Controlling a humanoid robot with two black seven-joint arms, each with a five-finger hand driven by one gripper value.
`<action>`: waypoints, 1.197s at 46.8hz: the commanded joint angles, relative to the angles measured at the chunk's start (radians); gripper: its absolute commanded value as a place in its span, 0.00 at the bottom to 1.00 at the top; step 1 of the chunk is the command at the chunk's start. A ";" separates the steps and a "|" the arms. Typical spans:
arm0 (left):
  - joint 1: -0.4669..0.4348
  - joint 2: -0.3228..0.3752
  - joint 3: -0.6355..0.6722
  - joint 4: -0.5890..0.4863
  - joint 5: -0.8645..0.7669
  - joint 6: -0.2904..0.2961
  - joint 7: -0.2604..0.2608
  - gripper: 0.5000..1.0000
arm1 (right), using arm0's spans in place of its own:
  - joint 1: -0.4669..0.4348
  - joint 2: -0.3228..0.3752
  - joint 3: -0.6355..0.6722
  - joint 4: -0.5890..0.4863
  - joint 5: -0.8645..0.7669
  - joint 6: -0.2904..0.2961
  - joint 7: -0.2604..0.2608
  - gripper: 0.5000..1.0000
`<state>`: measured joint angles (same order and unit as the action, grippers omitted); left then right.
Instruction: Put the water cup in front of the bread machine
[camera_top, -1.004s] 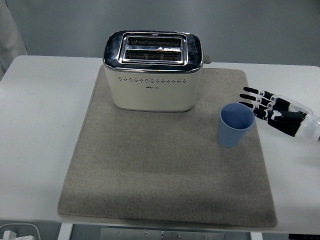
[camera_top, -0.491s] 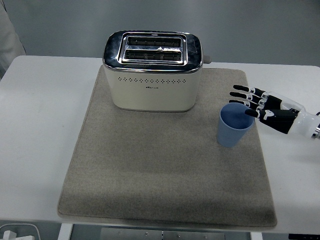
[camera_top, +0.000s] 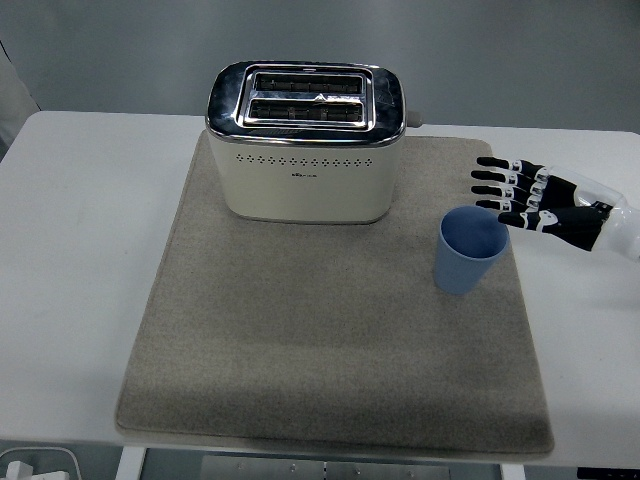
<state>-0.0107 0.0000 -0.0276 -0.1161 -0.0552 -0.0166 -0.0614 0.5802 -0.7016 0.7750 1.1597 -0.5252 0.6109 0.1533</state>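
my right robot hand (camera_top: 520, 198): fingers spread, empty | water cup (camera_top: 470, 250): upright, just left of my fingertips | left: unseen

Right hand (camera_top: 545, 204) over table's right side, fingers (camera_top: 497, 178) outstretched, spread

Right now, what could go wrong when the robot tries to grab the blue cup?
The right hand is open just beside the upright, empty-looking blue cup and has not gripped it; a sideways bump could tip it over. The cup stands on a soft grey mat, so pushing it may make it wobble. Swinging it left could knock the toaster.
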 joint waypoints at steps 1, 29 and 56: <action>0.000 0.000 0.000 -0.001 0.000 0.000 0.000 1.00 | 0.000 -0.004 0.001 0.000 -0.007 0.000 0.000 0.86; 0.000 0.000 0.000 0.001 0.000 0.001 0.000 1.00 | -0.079 -0.035 0.024 0.000 -0.032 0.000 0.003 0.86; 0.000 0.000 0.000 0.001 0.000 0.000 0.000 1.00 | -0.125 0.059 0.058 0.002 -0.029 0.000 0.006 0.86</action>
<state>-0.0106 0.0000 -0.0276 -0.1164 -0.0552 -0.0159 -0.0614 0.4596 -0.6523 0.8335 1.1611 -0.5530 0.6108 0.1598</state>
